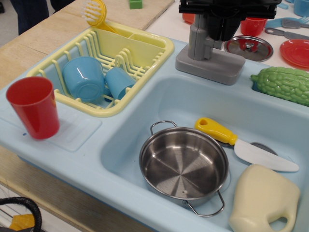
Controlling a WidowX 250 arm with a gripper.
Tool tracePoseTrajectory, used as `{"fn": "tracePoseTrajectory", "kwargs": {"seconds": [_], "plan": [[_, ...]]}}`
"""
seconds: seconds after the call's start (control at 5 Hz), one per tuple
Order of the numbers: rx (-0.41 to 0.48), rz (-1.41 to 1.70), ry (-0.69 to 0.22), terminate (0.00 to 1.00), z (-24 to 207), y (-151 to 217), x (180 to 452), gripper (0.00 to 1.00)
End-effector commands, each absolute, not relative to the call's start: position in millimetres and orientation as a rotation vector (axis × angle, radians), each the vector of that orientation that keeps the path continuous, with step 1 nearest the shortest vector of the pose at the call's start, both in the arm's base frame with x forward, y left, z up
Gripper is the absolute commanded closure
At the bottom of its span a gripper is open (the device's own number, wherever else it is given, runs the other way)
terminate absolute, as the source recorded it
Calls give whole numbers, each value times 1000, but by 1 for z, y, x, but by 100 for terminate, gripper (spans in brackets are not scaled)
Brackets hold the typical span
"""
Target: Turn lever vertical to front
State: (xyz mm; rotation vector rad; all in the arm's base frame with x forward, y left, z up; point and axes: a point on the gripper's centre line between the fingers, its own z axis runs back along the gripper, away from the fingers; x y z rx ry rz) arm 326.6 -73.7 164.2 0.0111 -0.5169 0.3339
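Note:
The toy tap stands on the sink's back rim, with a grey upright post (199, 41) on a flat rectangular grey base (210, 65). My black gripper (224, 21) hangs over the top of the post at the upper edge of the view. Its fingers reach down beside and just right of the post's top. The lever is hidden behind the gripper. I cannot see whether the fingers are closed on anything.
The light blue sink (193, 101) holds a steel pot (183, 164), a yellow-handled toy knife (217, 130) and a cream jug (263, 200). A green gourd (282, 84) lies right of the tap. A yellow rack (145, 53) with blue cups and a red cup (33, 106) are at the left.

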Motion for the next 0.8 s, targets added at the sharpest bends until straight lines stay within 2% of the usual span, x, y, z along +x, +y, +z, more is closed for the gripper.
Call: {"fn": "tracePoseTrajectory", "kwargs": {"seconds": [0.0, 0.6], "plan": [[-16, 375, -515, 0, 158, -83, 303, 100], [-74, 472, -529, 0, 136, -86, 279, 100]]}}
